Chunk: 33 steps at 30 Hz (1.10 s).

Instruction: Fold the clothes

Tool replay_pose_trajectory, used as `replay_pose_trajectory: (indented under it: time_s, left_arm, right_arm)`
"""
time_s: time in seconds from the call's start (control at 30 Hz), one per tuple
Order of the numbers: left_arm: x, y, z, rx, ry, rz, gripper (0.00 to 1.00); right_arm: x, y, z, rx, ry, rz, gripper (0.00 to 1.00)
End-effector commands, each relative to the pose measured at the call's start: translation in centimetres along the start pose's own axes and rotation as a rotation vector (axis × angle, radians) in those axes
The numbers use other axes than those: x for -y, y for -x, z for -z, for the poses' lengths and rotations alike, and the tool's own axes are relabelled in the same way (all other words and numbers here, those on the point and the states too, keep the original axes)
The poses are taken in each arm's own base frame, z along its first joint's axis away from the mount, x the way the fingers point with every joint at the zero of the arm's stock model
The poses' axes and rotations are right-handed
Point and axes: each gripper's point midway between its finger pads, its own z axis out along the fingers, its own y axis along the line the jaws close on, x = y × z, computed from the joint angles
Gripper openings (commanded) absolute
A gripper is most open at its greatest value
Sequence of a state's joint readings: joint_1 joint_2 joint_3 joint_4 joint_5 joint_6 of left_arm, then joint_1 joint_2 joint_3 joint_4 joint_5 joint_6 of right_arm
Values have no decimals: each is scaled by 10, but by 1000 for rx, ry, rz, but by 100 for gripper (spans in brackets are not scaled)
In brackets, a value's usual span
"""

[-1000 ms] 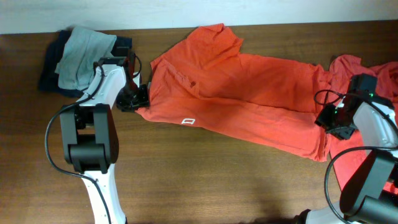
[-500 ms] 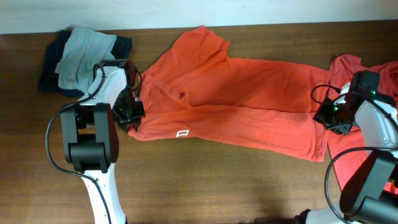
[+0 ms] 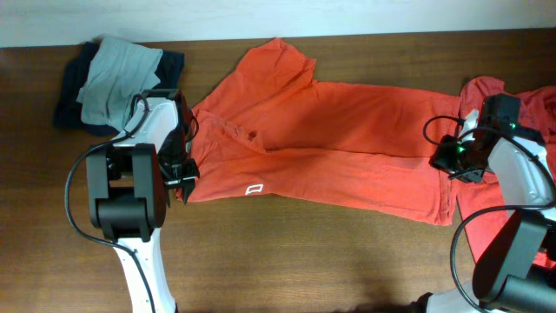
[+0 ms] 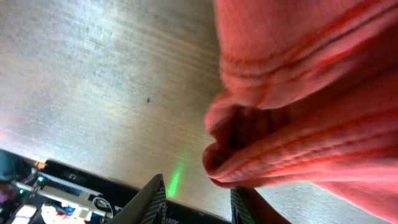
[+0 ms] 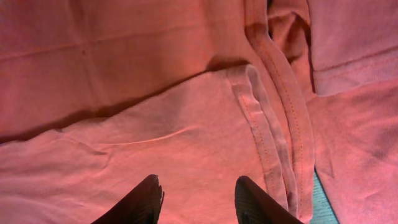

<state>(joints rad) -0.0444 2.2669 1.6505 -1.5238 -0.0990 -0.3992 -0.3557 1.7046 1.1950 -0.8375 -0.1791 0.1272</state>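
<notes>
One of the clothes, an orange-red T-shirt [image 3: 330,148], lies spread lengthwise across the wooden table [image 3: 304,261], with a small white logo [image 3: 254,189] near its front left edge. My left gripper [image 3: 184,170] sits at the shirt's left edge. In the left wrist view its jaws [image 4: 199,186] stand apart with bare table between them, and a bunched fold of the shirt [image 4: 261,155] hangs just above the right finger. My right gripper [image 3: 450,156] hovers over the shirt's right hem [image 5: 267,137], open [image 5: 198,183], with flat cloth below.
A pile of dark blue and grey garments [image 3: 117,74] lies at the back left corner. A second orange-red garment [image 3: 491,91] is heaped at the right edge, under and behind my right arm. The white wall runs along the table's back edge.
My left gripper has moved toward the table's front, and the shirt's left edge has shifted left and forward with it. My right gripper has crept slightly left along the hem.
</notes>
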Motion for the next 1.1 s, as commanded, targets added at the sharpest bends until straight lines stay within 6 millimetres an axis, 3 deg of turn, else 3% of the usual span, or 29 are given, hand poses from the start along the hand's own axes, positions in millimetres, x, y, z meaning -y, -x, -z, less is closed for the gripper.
replay_pose_trajectory:
  time_s: [0.0,0.07,0.23,0.47,0.57,0.77,0.9,1.07]
  left_arm:
    - [-7,-1,-7,-18,38,28,32]
    - [-7,5,-5,10,34,32,31]
    - [-2,21,13,106,-14,26,52]
    - [37,38,30,203,-218,-171,49]
    - [56,27,37,184,-339,-275,46]
    - [43,7,52,160,-361,-269,51]
    - [38,15,65,240,-369,-259,61]
    - [42,28,62,277,-379,-252,66]
  right_arm:
    - [-6,7,4,18,13,31,44]
    - [-7,8,4,20,13,32,45]
    - [-7,9,4,25,14,32,45]
    - [-7,9,4,25,14,32,48]
    - [-7,9,4,25,14,33,48]
    - [-7,9,4,26,14,32,49]
    - [-7,9,4,26,14,32,49]
    - [-7,9,4,24,14,32,49]
